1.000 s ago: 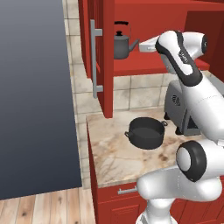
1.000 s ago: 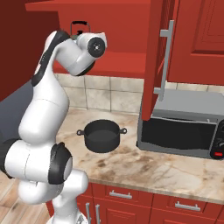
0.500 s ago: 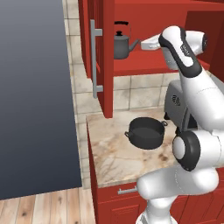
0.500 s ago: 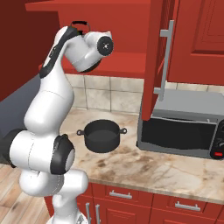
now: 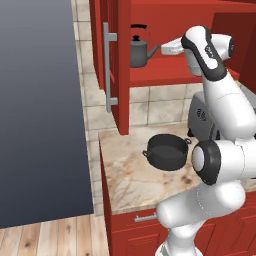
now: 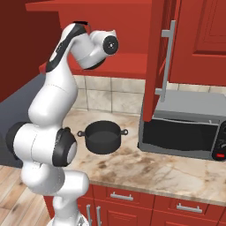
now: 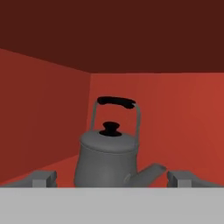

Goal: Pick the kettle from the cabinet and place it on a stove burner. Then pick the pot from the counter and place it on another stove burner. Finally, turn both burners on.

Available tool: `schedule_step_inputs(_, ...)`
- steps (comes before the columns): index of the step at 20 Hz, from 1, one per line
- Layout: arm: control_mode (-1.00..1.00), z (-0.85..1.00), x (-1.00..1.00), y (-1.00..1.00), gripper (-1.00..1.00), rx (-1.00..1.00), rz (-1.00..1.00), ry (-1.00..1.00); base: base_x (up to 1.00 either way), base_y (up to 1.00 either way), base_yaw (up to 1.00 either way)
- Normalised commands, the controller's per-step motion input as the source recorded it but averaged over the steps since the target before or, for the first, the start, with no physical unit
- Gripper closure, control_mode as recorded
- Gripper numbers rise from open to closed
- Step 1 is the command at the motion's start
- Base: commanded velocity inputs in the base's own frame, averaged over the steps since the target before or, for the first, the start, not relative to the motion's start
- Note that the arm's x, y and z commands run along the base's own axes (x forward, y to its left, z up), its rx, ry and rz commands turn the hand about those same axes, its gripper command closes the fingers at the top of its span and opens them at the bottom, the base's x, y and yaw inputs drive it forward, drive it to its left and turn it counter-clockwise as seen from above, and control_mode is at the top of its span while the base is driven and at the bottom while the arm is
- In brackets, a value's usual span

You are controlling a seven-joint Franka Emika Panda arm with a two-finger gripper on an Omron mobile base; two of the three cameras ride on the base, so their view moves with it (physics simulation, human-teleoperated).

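The dark grey kettle stands upright on the red shelf inside the open cabinet, its spout pointing at my hand. My gripper is open at the spout's height, just in front of the kettle. In the hand view one fingertip shows on each side of the kettle, not touching it. The black pot sits on the marbled counter below the cabinet. The stove burners are out of view.
The cabinet's open door with its long grey bar handle hangs left of the kettle. A dark microwave stands on the counter right of the pot. A large grey panel rises at the far left.
My wrist and forearm have swung upward and turned while the hand stays by the kettle's spout. The jaws stay open. Kettle and pot have not moved.
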Motion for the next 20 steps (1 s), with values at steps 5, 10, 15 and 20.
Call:
schedule_step_inputs(5,-1.00,0.09,0.32,-0.01,-1.00,0.00,0.00,0.00,0.00,0.00,0.00)
schedule_step_inputs(10,-1.00,0.08,0.32,0.00,-1.00,0.00,0.00,0.00,0.00,0.00,0.00)
schedule_step_inputs(15,-1.00,0.02,0.30,0.00,-1.00,0.00,0.00,0.00,0.00,0.00,0.00)
schedule_step_inputs(20,-1.00,0.00,0.28,0.00,-1.00,0.00,0.00,0.00,0.00,0.00,0.00)
